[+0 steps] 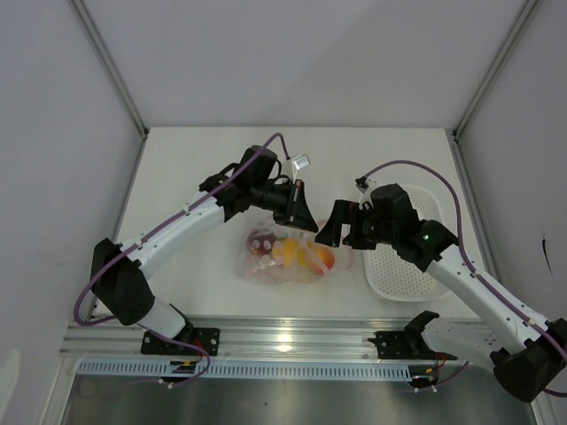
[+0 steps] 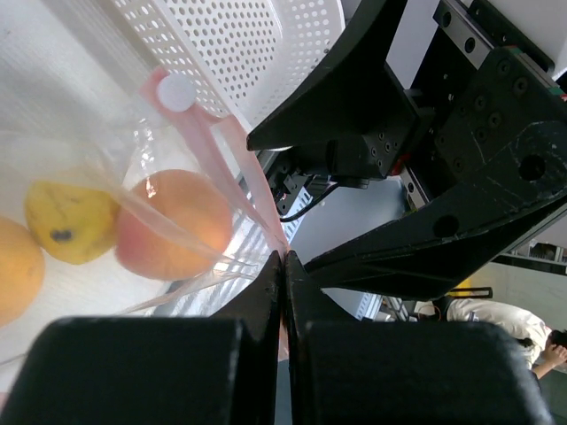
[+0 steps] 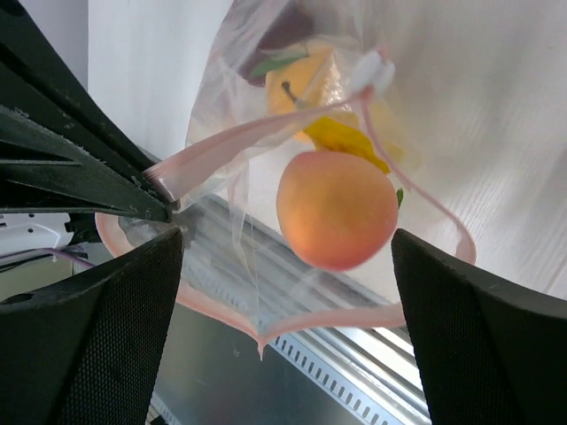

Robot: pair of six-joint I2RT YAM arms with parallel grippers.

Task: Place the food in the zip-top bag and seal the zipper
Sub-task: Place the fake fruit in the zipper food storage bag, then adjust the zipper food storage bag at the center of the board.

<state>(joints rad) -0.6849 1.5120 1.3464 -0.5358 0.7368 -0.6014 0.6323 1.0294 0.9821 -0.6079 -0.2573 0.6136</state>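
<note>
Clear bag, pink zipper; inside, orange-red fruit, yellow fruit, dark red fruit. White perforated basket at right.

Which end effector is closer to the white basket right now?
Right. The right end effector hangs open just left of the white basket; the left end effector, shut on the zipper, is farther left, at the zip-top bag.

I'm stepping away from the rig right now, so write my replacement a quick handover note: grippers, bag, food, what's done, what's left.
Left gripper: shut on the zipper at one end of the mouth.
Right gripper: open, facing the mouth, holding nothing.
The food lies inside the zip-top bag.
Done: filling, it seems.
To do: the zipper's strips gape apart; press them shut along the full width.
</note>
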